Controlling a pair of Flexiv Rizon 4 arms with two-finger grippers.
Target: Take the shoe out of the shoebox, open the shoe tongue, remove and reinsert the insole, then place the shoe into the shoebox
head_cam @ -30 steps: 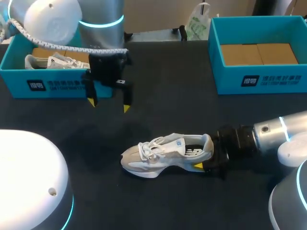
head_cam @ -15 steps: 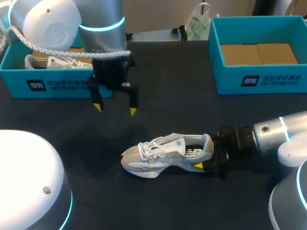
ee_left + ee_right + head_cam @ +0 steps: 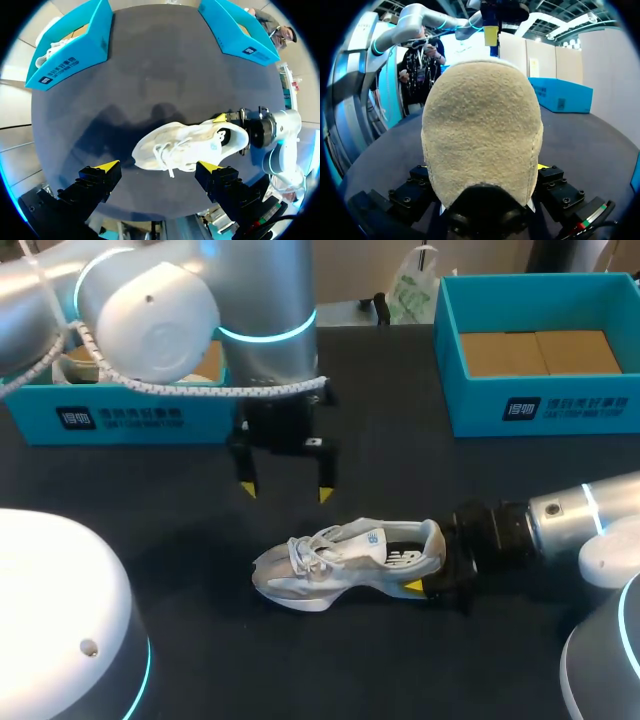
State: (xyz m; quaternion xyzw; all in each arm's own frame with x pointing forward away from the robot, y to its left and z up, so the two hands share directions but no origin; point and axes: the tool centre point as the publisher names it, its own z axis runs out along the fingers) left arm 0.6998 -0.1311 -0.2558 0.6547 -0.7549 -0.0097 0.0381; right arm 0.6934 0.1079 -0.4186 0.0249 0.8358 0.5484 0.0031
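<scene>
Probably the shoe (image 3: pixel 345 562) is light and soft-sided; right fingers (image 3: pixel 413 587) clamp its stiffer heel (image 3: pixel 432 543), left fingers (image 3: pixel 324 492) hang wide apart above, so take the tongue (image 3: pixel 345 537) by its edge.

light falls evenly from overhead, and the black table (image 3: pixel 380 440) soaks it up, staying matt and dark. the white shell of my left arm (image 3: pixel 150 320) catches a bright sheen, and its ring glows cyan. the shoe (image 3: pixel 345 560) throws only a faint, soft shadow under itself. in my left wrist view my left gripper (image 3: pixel 157 165) lays two soft-edged shadows on the table beyond the shoe. in my right wrist view ceiling lamps burn white behind the evenly lit heel (image 3: pixel 482 130).
</scene>
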